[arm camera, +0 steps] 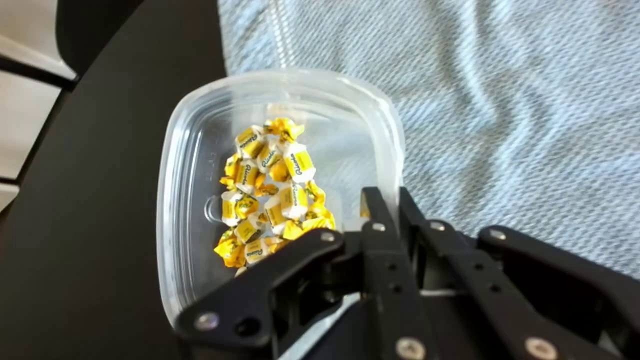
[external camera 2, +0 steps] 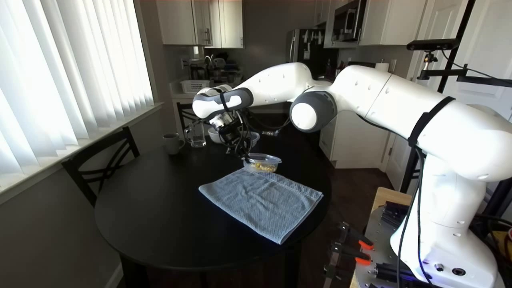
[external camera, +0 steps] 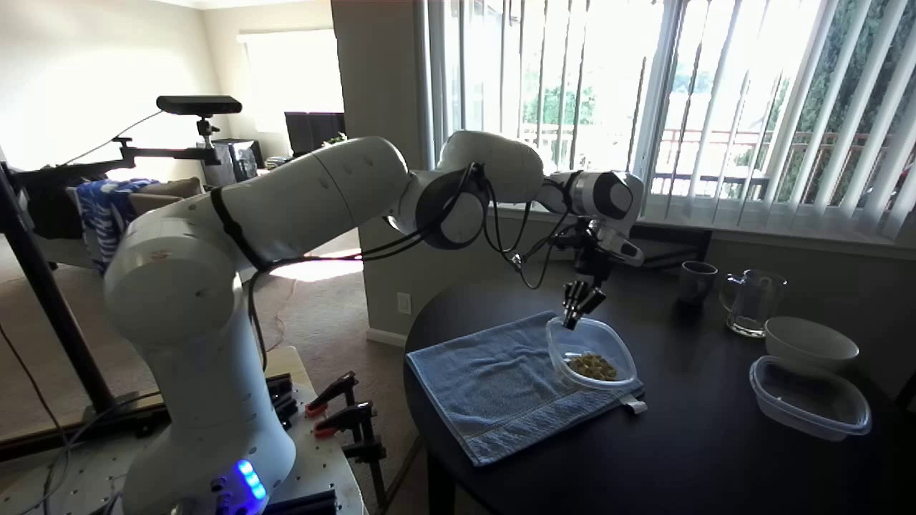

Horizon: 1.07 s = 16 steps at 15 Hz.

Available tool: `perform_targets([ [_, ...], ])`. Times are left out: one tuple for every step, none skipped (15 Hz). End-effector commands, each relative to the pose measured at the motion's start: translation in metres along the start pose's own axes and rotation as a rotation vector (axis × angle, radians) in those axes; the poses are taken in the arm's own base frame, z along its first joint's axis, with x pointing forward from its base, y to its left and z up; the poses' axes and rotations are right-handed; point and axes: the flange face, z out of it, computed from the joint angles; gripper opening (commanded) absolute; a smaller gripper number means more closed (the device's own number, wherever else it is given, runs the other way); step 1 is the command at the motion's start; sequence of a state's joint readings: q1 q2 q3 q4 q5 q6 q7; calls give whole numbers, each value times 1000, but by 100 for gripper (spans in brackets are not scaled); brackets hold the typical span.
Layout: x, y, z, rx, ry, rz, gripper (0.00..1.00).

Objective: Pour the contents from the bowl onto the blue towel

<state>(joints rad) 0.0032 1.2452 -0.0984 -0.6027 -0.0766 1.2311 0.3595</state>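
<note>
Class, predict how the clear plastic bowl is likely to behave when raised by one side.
The bowl may tip, since the gripper pinches only one edge. Its thin-looking plastic might flex. The loose wrapped candies would probably slide if it tilts.

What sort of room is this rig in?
Likely a home, perhaps a dining area beside the kitchen: a round dark table, with white wall cabinets and what looks like a microwave beyond it in an exterior view.
</note>
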Motion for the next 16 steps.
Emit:
perform_targets([
  [-44, -20, -28, 101, -113, 72, 2],
  [-58, -28, -32, 123, -170, 64, 2],
  [-72, -36, -35, 126, -221, 43, 2],
  [-84, -41, -38, 137, -271, 9, 2],
  [-94, -44, -41, 149, -313, -35, 2],
  [-102, -42, -46, 164, -340, -98, 2],
  [-107, -38, -50, 180, -363, -144, 2],
  [-110, -31, -54, 201, -385, -180, 2],
  [-111, -24, -56, 220, -396, -221, 2],
  [-110, -13, -58, 241, -411, -256, 2],
  [-108, -4, -57, 261, -427, -293, 2],
  [-104, 7, -55, 280, -442, -328, 2],
  [-99, 17, -50, 303, -464, -358, 2],
  [-94, 25, -41, 320, -497, -383, 2],
  [-89, 31, -30, 332, -539, -399, 2],
  [-87, 36, -22, 343, -577, -416, 2],
])
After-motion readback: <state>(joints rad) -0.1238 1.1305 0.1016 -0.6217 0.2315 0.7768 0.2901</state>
